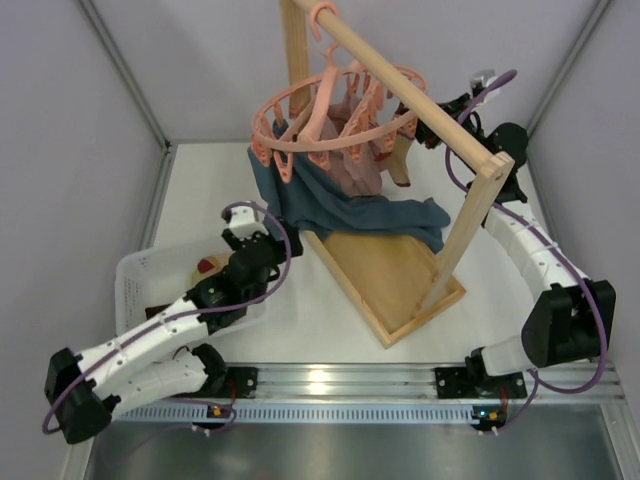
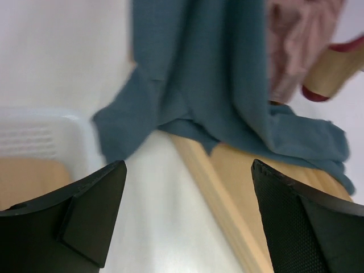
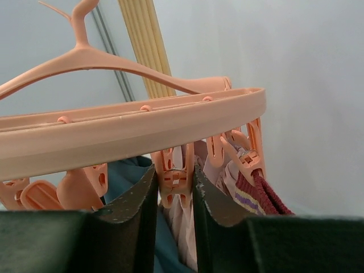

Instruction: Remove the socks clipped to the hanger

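The salmon-pink round hanger (image 1: 330,110) hangs by its hook from the wooden rack's top rod. My right gripper (image 3: 175,179) is shut on one of its clip pegs (image 3: 175,170), from which pale pink fabric hangs. On the neighbouring peg hangs a dark red sock with light stripes (image 3: 259,196). From above, the right gripper (image 1: 425,125) sits at the hanger's right rim, partly behind the rod. My left gripper (image 2: 189,170) is open and empty, well above the table between the white basket and the rack's base; in the top view it (image 1: 250,222) lies left of the cloth.
A blue-grey cloth (image 1: 340,205) and a dusty-pink garment (image 1: 355,165) hang from the hanger onto the wooden rack base (image 1: 400,290). The white basket (image 1: 135,285) stands at the left with something dark red (image 1: 207,265) inside. Enclosure walls close in both sides.
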Robot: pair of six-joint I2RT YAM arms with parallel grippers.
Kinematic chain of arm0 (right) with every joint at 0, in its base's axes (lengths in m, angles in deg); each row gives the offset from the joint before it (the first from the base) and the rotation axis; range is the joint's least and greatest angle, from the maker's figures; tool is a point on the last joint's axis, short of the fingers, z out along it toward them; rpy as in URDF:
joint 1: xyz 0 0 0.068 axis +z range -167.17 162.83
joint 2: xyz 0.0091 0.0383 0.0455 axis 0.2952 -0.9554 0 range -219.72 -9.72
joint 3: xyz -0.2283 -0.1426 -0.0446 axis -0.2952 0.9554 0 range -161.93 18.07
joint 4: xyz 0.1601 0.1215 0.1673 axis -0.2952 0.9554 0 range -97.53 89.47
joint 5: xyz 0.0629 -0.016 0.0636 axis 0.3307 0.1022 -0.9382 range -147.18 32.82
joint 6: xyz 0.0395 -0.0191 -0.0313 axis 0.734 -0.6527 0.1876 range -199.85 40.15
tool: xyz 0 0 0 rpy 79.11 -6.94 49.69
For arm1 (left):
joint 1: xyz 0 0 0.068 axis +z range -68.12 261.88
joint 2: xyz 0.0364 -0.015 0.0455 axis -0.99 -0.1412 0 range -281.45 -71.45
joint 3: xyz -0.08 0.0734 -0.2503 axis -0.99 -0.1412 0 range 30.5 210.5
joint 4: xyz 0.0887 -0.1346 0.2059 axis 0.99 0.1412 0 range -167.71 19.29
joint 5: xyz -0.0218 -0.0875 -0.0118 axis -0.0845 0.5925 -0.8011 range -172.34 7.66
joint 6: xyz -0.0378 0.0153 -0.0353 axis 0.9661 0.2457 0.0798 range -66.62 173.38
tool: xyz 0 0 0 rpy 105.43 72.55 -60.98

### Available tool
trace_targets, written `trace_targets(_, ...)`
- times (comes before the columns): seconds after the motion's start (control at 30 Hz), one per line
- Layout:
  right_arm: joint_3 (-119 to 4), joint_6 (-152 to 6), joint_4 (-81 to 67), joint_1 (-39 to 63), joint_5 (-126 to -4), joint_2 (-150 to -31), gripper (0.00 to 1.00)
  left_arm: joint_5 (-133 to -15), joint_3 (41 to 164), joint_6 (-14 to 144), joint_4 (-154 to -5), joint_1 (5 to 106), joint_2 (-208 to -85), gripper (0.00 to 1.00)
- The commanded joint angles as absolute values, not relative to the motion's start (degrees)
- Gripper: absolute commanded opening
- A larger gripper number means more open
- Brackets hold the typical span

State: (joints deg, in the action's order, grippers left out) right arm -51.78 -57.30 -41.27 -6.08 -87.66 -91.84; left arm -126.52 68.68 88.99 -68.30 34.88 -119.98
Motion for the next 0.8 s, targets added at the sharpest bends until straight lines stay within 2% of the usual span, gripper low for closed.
trace_targets(0.0, -55.0, -59.4, -37.5, -4.7, -89.9, -91.2, 0.25, -122.4, 70.9, 81.0, -89.1, 30.8, -127.8, 0.92)
trace_targets(0.03, -55.8, -60.6, -36.0, -4.5, -90.2, -91.2, 0.30, -119.3, 71.3, 79.7, -92.2, 30.6, -132.7, 0.90)
trace_targets(0.07, -56.5, -61.3, -32.7, -4.2, -89.8, -91.2, 0.39, -114.7, 71.8, 79.3, -98.3, 30.6, -135.5, 0.89)
trace_targets(0.2, -56.9, -64.1, -26.9, -3.9, -84.3, -88.7, 0.50, -109.0, 78.8, 77.8, -107.4, 30.6, -150.4, 0.87)
trace_targets(0.33, -56.6, -68.1, -21.5, -3.9, -79.2, -87.1, 0.52, -106.4, 87.7, 79.8, -113.4, 31.3, -164.5, 0.87)
trace_targets(0.47, -54.1, -69.2, -20.1, -4.1, -74.1, -85.4, 0.53, -99.7, 96.9, 81.8, -115.8, 34.4, -172.2, 0.86)
trace_targets(0.63, -53.6, -66.7, -18.7, -5.9, -68.3, -87.0, 0.54, -96.1, 97.7, 84.5, -115.8, 37.5, -175.2, 0.86)
trace_targets(0.77, -51.6, -61.6, -24.6, -9.3, -70.8, -89.7, 0.54, -91.5, 94.3, 86.2, -119.7, 40.8, -174.6, 0.86)
